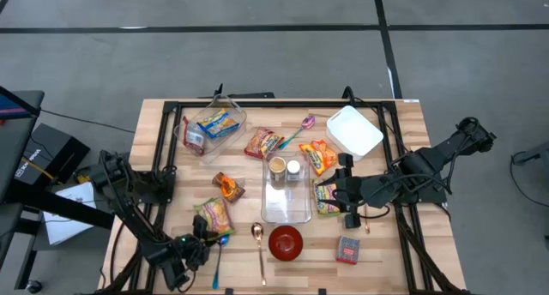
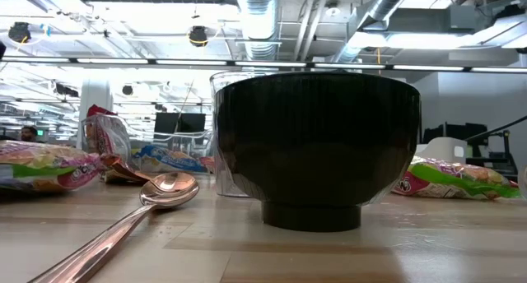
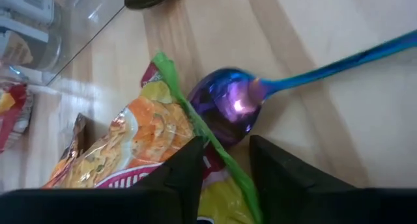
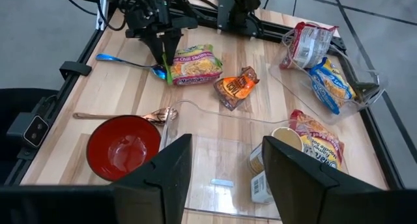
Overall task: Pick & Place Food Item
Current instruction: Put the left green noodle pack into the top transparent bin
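Observation:
A yellow and orange noodle packet (image 1: 214, 216) with a green end seam lies flat on the table near the front left. A blue spoon (image 3: 228, 107) lies with its bowl against that seam. My left gripper (image 3: 227, 149) slants down over the packet's near end, open, with the green seam between its fingers. My right gripper (image 4: 227, 172) hangs open and holds nothing, high above the clear tray (image 1: 287, 201) at mid table. My left gripper has the packet's green end seam (image 3: 218, 149) between its two fingers, which slant down from the table's near left and stand across the seam. Whether the fingers touch it, I cannot tell. The packet lies flat on the table.
A red bowl (image 1: 286, 242) and a copper spoon (image 1: 259, 248) sit at the front. An orange snack packet (image 1: 228, 187) lies beyond the noodle packet. Two jars (image 1: 286, 168) stand in the clear tray. A clear tub holding packets (image 1: 210, 128) and a white container (image 1: 353, 130) are at the back.

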Robot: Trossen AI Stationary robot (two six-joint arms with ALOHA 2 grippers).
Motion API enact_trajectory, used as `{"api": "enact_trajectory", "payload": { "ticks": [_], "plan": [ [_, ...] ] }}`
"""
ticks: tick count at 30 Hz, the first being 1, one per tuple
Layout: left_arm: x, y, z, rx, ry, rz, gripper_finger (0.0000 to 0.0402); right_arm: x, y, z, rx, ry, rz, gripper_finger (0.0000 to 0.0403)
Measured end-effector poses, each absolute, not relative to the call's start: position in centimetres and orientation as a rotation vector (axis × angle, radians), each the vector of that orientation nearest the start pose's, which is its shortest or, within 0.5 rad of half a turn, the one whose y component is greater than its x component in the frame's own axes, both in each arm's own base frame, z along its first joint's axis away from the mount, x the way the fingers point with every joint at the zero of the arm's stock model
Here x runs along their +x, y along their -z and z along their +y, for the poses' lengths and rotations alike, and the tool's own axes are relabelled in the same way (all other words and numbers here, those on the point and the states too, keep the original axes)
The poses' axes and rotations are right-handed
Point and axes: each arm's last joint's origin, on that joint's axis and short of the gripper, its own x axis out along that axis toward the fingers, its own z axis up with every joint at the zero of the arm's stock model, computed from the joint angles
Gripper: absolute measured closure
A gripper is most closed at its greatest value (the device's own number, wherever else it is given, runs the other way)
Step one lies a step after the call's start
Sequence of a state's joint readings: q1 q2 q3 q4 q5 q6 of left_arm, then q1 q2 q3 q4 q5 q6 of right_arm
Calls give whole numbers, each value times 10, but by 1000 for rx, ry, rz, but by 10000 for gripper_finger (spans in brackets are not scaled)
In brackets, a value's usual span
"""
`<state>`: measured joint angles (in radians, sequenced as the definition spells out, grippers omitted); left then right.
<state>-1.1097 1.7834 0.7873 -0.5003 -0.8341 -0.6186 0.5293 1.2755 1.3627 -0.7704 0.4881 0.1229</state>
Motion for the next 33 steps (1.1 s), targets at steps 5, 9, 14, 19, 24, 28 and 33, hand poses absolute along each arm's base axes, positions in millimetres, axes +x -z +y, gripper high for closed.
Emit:
{"api": "enact_trajectory", "payload": {
  "ticks": [5, 9, 14, 19, 24, 28, 33],
  "plan": [
    [138, -103, -223, 643, -84, 845, 346, 226, -378, 117, -215, -3, 597, 223],
    [137, -103, -218, 614, -133, 869, 394, 226, -378, 117, -215, -4, 596, 223],
    [136, -103, -216, 607, -151, 875, 400, 226, -378, 117, -215, -4, 596, 223],
    [136, -104, -216, 589, -158, 873, 401, 226, -378, 117, -215, -4, 596, 223],
    [136, -116, -216, 554, -156, 832, 401, 226, -378, 117, -215, -4, 596, 223],
    [135, -140, -213, 509, -175, 710, 401, 226, -378, 117, -215, -4, 596, 223],
    [131, -174, -206, 508, -223, 505, 401, 226, -378, 117, -216, -4, 596, 223]
  ]
}}
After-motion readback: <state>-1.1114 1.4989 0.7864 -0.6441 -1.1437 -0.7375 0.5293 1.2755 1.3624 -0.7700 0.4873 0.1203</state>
